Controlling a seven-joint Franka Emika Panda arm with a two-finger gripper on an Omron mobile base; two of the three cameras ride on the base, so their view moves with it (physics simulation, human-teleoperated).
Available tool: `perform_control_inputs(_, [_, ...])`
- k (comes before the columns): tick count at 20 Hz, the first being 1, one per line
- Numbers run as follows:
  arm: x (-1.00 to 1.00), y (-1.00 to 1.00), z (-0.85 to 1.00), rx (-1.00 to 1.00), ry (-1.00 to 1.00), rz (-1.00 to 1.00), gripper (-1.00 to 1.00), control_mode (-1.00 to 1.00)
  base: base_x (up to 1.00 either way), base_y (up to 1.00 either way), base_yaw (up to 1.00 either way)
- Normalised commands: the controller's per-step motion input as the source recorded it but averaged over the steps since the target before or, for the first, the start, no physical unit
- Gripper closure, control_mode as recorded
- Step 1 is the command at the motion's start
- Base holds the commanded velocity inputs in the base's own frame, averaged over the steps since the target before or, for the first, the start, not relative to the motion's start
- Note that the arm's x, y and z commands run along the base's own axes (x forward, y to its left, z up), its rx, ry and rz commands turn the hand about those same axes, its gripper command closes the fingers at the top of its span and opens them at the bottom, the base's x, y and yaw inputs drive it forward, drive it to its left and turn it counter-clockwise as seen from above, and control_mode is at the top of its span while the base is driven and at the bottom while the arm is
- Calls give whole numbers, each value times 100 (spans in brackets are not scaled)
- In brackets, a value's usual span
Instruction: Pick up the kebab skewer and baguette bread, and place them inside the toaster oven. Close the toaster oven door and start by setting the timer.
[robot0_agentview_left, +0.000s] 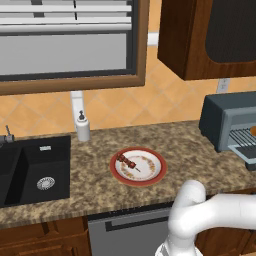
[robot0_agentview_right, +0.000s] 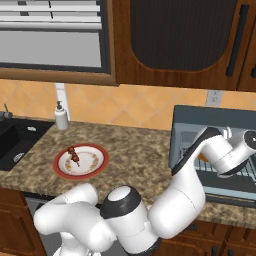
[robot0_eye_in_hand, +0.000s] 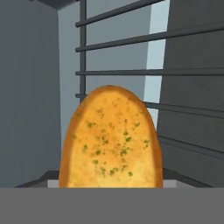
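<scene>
The baguette bread (robot0_eye_in_hand: 111, 140) stands close before the hand camera, golden with green flecks, and hides the fingertips. My gripper is shut on it, inside the toaster oven (robot0_agentview_right: 220, 117) and over the wire rack (robot0_eye_in_hand: 183, 74). My wrist (robot0_agentview_right: 235, 150) reaches into the oven's mouth, and an orange bit of the bread (robot0_agentview_right: 202, 158) shows behind the forearm. The toaster oven door (robot0_agentview_right: 235, 197) hangs open, folded down flat. The kebab skewer (robot0_agentview_left: 126, 162) lies on the red-rimmed plate (robot0_agentview_left: 150, 172) in the middle of the counter.
A soap dispenser (robot0_agentview_left: 83, 127) stands by the wall next to the black sink (robot0_agentview_left: 35, 170). A dark wooden wall cabinet (robot0_agentview_left: 200, 35) hangs above the oven. The granite counter (robot0_agentview_left: 190, 145) runs between the plate and the oven.
</scene>
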Motion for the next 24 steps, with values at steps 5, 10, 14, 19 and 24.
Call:
perform_control_inputs(5, [0,0,0,0,0,0,-100,-100,0,0,0])
perform_control_inputs(10, [-1,-2,0,0,0,0,-100,-100,0,0,0])
perform_control_inputs(14, [-34,-30,24,0,0,0,-100,-100,0,0,0])
perform_control_inputs(19, [-92,-11,31,-3,0,0,-100,-100,0,0,0])
perform_control_inputs(24, [-75,48,37,-8,6,8,-100,-100,0,0,0])
